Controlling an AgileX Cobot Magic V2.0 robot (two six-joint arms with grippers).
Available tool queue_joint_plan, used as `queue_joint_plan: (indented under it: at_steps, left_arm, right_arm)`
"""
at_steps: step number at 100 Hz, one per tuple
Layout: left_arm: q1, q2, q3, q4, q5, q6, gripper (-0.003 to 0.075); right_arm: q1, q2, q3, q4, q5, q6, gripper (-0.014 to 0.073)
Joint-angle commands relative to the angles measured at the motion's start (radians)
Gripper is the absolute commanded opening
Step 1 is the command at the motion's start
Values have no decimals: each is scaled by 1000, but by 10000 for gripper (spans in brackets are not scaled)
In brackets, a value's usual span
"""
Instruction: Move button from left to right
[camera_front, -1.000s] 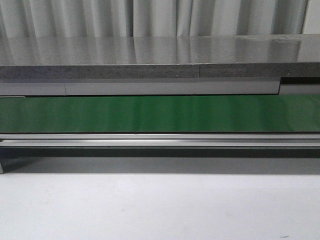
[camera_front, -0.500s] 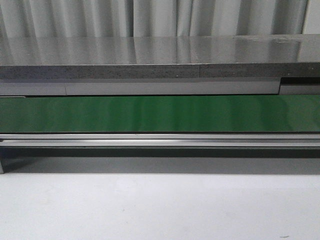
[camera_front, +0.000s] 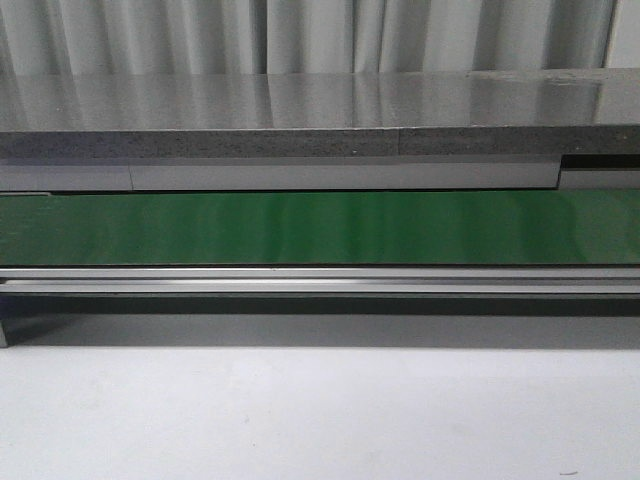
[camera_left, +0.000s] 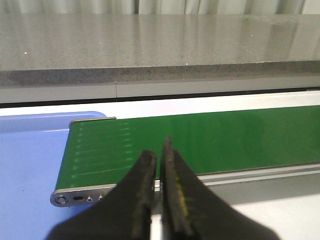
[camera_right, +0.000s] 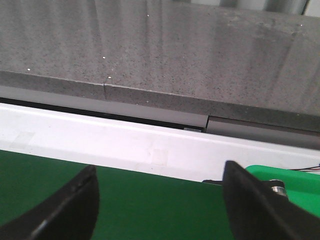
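The button is out of view in every frame. In the left wrist view my left gripper (camera_left: 158, 150) hovers over the near rail at the end of the green conveyor belt (camera_left: 210, 140). Its black fingers (camera_left: 145, 175) are pressed almost together, shut on nothing. In the right wrist view my right gripper (camera_right: 160, 172) stands wide open over the green belt (camera_right: 150, 205), and nothing lies between its fingers (camera_right: 75, 200). Neither arm shows in the front view.
The belt (camera_front: 320, 228) runs across the front view, with a metal rail (camera_front: 320, 280) before it and a grey stone counter (camera_front: 300, 120) behind. A blue tray (camera_left: 30, 160) lies at the belt's left end. A green container (camera_right: 295, 182) sits at its right end.
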Motion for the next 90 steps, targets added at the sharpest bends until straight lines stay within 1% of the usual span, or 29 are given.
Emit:
queue_joint_plan:
  at_steps: [1,17,33,44,51,61,68,74,77,82,90]
  left_arm:
    - [-10,9,-30,-14,-80,2,5]
    - [-10,9,-30,-14,-80,2,5]
    - [-10,9,-30,-14,-80,2,5]
    - [-10,9,-30,-14,-80,2,5]
    - [-10,9,-30,-14,-80,2,5]
    - [-10,9,-30,-14,-80,2,5]
    - [-10,9,-30,-14,-80,2,5]
    - [-10,9,-30,-14,-80,2,5]
    - [-10,9,-30,-14,-80,2,5]
    - [-10,9,-30,-14,-80,2,5]
    - [-10,9,-30,-14,-80,2,5]
  right_arm:
    - [9,-102,42,4,-107,-9,489]
    - [10,-293,146,4,-87,-9,489]
    - [10,-461,208,4,-44,-9,485]
    - [10,-522,217,4,4,-9,485]
    - [10,-536,217,4,15,-9,461]
    - [10,-537,217,4,15,-9,365]
    - [10,-537,217,4,15,-9,265]
    - [10,-537,217,4,15,-9,154]
    - [10,-537,217,4,15,-9,120]
    - [10,-537,217,4,15,-9,34]
    - [10,-537,217,4,15,-9,-73]
